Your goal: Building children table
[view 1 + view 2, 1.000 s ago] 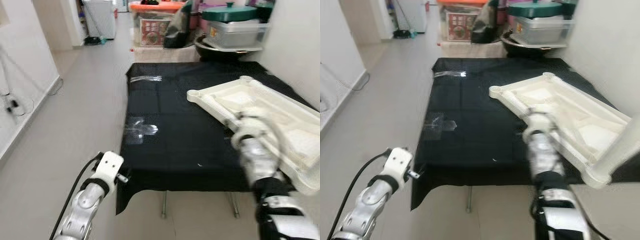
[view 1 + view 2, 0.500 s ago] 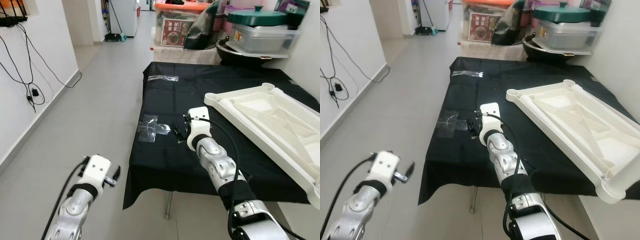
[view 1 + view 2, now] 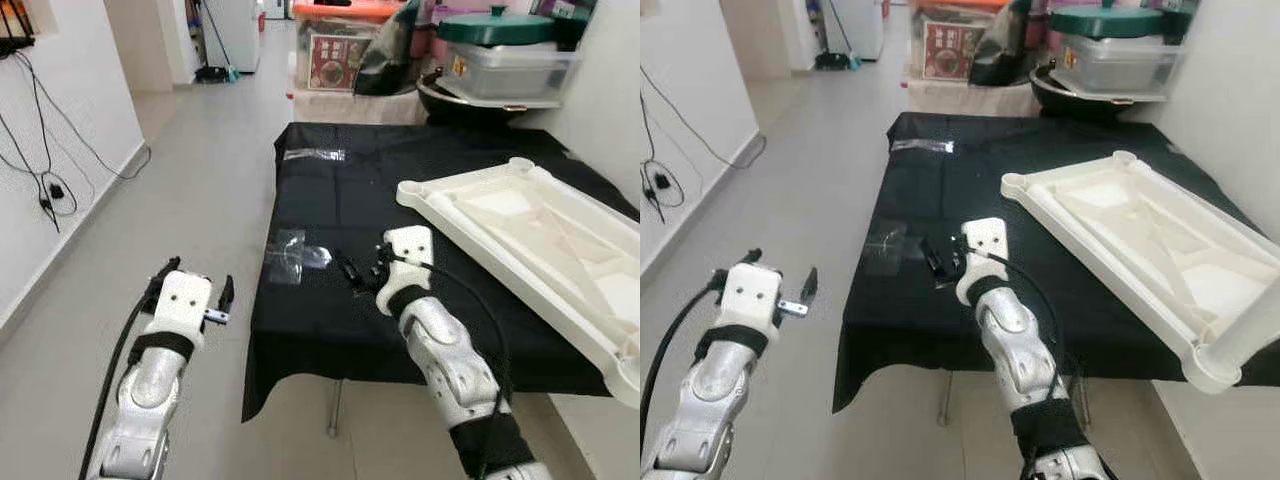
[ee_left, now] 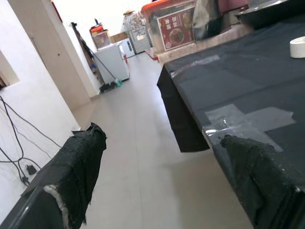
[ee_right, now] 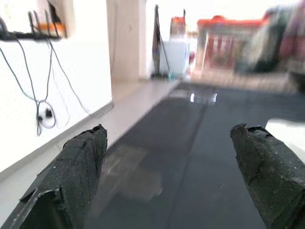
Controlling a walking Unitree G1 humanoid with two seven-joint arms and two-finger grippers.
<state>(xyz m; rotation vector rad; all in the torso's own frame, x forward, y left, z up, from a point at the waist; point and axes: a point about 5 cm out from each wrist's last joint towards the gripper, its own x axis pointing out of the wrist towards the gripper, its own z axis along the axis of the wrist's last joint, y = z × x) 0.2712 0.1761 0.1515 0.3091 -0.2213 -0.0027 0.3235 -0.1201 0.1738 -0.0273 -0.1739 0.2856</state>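
Left eye view has the right gripper [image 3: 362,272] out over the black cloth [image 3: 440,300], its two fingers spread wide with nothing between them, hovering just beside a patch of clear tape [image 3: 292,255] stuck near the cloth's left edge. From its wrist the cloth runs off toward blurred boxes. The left gripper [image 3: 190,293] hangs over the bare floor [image 3: 200,160], off the cloth's left side, fingers also wide apart and empty. The white tabletop [image 3: 540,250] lies upside down on the right half of the cloth, one corner jutting past the near edge. A second strip of tape [image 3: 314,155] sits toward the far end of the cloth. Beyond that, storage tubs [image 3: 505,60] are stacked.
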